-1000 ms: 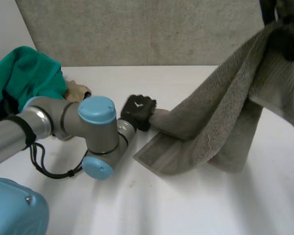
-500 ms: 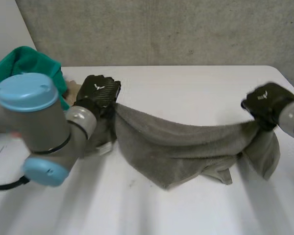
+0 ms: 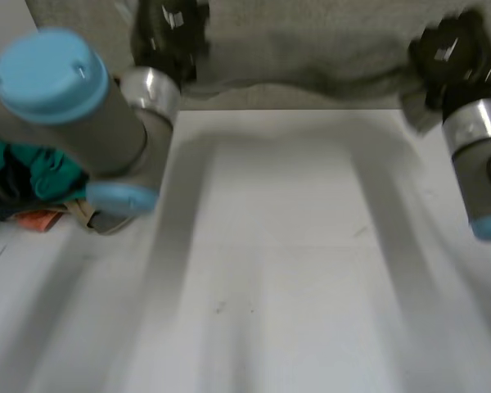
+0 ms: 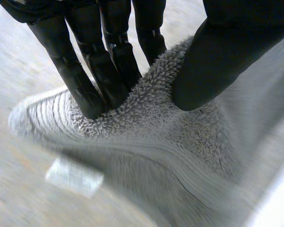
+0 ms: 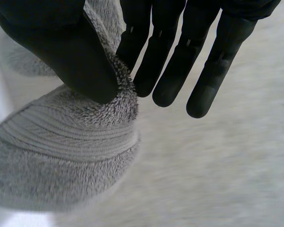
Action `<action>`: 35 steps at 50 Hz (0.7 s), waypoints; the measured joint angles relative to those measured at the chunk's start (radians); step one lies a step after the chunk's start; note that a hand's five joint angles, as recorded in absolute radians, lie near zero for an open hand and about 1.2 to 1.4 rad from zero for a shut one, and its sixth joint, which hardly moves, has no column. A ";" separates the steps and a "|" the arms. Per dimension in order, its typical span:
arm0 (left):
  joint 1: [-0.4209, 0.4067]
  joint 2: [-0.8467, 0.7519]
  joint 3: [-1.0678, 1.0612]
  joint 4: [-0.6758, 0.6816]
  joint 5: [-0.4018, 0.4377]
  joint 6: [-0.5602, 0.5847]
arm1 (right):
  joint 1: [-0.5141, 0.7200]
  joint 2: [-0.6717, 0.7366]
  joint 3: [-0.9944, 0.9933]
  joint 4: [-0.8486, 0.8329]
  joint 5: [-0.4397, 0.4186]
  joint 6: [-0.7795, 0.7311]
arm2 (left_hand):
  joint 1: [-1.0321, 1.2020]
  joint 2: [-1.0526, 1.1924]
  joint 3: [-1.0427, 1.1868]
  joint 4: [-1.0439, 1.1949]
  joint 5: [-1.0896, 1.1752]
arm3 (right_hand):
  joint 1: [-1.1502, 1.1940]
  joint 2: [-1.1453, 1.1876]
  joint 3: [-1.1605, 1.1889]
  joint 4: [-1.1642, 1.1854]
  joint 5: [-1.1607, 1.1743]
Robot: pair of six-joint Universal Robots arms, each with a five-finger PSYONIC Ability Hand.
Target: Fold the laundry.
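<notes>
Grey towel aloft — ends in left hand and right hand

White table spreads wide; grey speckled wall rises just behind it.

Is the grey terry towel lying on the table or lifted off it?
Lifted. The grey terry towel hangs stretched between the left robot hand and right robot hand, each pinching an end, off the white table.
</notes>
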 measured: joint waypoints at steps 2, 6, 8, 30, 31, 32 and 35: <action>-0.012 0.014 -0.130 0.001 0.001 -0.011 | -0.007 0.000 0.062 0.073 -0.027 -0.014 | 0.000 0.000 0.000 0.000 0.000 | 0.000 0.000 0.000 0.000 0.000; -0.040 0.024 -0.318 0.003 0.002 -0.035 | -0.031 0.001 0.147 0.226 -0.049 -0.047 | 0.000 0.000 0.000 0.000 0.000 | 0.000 0.000 0.000 0.000 0.000; -0.060 0.021 -0.403 0.004 0.003 -0.048 | -0.052 0.002 0.194 0.343 -0.055 -0.087 | 0.000 0.000 0.000 0.000 0.000 | -0.044 -0.088 -0.092 -0.094 -0.061; -0.113 0.170 -0.685 0.004 0.004 -0.060 | -0.116 -0.022 -0.048 0.701 -0.186 0.107 | 0.000 0.000 0.000 0.000 0.000 | -0.711 -0.776 -0.794 -0.823 -0.792; -0.113 0.179 -0.690 0.004 0.004 -0.059 | -0.111 0.005 -0.088 0.722 -0.209 0.123 | 0.000 0.000 0.000 0.000 0.000 | -0.711 -0.776 -0.794 -0.823 -0.792; -0.113 0.186 -0.694 0.004 0.004 -0.059 | -0.106 0.033 -0.126 0.739 -0.228 0.135 | 0.000 0.000 0.000 0.000 0.000 | -0.711 -0.776 -0.794 -0.823 -0.792; -0.113 0.209 -0.703 0.004 0.004 -0.059 | -0.084 0.113 -0.221 0.772 -0.273 0.160 | 0.000 0.000 0.000 0.000 0.000 | -0.711 -0.776 -0.794 -0.823 -0.792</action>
